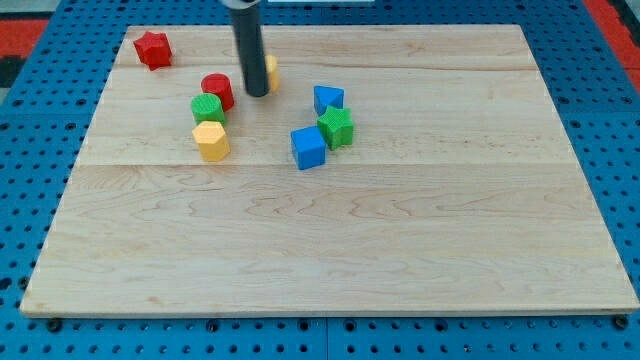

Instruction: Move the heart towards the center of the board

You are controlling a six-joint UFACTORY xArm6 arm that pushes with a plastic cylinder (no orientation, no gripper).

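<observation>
My tip [257, 94] rests on the board near the view's top, left of the middle. A yellow block [271, 72] sits just behind the rod on its right side and is mostly hidden, so I cannot make out its shape. It appears to touch the rod. A red cylinder [217, 90] stands just left of the tip, with a small gap between them. No block with a clear heart shape shows.
A green cylinder [207, 108] and a yellow hexagon [211, 140] lie below the red cylinder. A red star [152, 48] sits at the top left corner. A blue block [328, 98], a green block [337, 127] and a blue cube [309, 147] cluster right of the tip. The wooden board [400, 250] lies on a blue pegboard.
</observation>
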